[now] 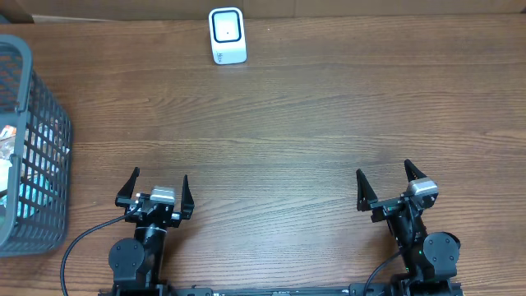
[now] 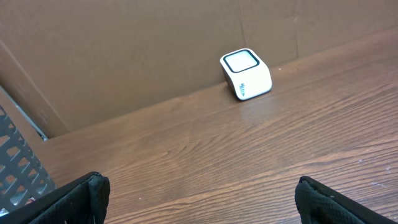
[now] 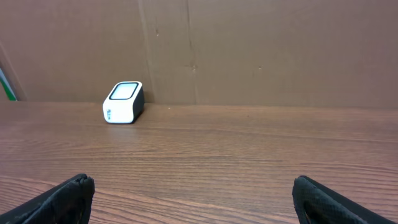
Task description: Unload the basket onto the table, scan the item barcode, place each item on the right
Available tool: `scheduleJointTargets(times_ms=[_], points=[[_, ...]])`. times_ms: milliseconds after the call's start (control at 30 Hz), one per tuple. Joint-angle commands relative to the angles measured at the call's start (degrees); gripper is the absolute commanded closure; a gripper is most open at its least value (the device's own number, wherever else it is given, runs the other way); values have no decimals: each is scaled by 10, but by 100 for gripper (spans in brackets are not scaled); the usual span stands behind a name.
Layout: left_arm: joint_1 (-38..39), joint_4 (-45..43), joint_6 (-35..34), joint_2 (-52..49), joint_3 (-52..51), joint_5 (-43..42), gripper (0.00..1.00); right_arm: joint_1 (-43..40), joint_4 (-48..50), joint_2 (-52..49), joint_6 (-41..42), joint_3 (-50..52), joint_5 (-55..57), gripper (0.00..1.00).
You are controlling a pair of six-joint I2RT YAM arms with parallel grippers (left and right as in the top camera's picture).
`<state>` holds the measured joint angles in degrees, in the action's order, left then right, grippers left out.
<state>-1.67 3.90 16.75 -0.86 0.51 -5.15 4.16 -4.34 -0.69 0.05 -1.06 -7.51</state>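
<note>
The white barcode scanner (image 1: 228,35) with a dark window stands at the table's far edge, against the brown cardboard wall; it also shows as the scanner (image 2: 246,74) in the left wrist view and the scanner (image 3: 123,102) in the right wrist view. Packaged items (image 1: 31,194), blue and white, lie inside the grey mesh basket (image 1: 51,123) at the left; no barcode shows. My left gripper (image 1: 159,177) and right gripper (image 1: 384,170) rest near the front edge, both open and holding nothing. Bare wood lies between the left gripper's (image 2: 201,190) fingers and the right gripper's (image 3: 193,190).
The basket's mesh wall (image 2: 17,167) stands close to the left arm's left side. A cardboard backdrop (image 3: 249,50) closes off the far edge of the wooden table (image 1: 296,123). Cables trail from both arm bases at the front.
</note>
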Motion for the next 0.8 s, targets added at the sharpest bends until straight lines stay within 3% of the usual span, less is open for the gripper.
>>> scheduleJointTargets(times_ms=[0, 367, 467, 767], points=[[2, 2, 15, 6, -2, 12, 0, 3, 2, 5, 3, 6, -2, 0], [2, 2, 7, 6, -2, 7, 1, 3, 2, 5, 3, 6, -2, 0], [2, 1, -24, 6, 4, 7, 0, 3, 2, 5, 3, 6, -2, 0], [2, 28, -53, -18, 96, 7, 0, 3, 2, 5, 3, 6, -2, 0]])
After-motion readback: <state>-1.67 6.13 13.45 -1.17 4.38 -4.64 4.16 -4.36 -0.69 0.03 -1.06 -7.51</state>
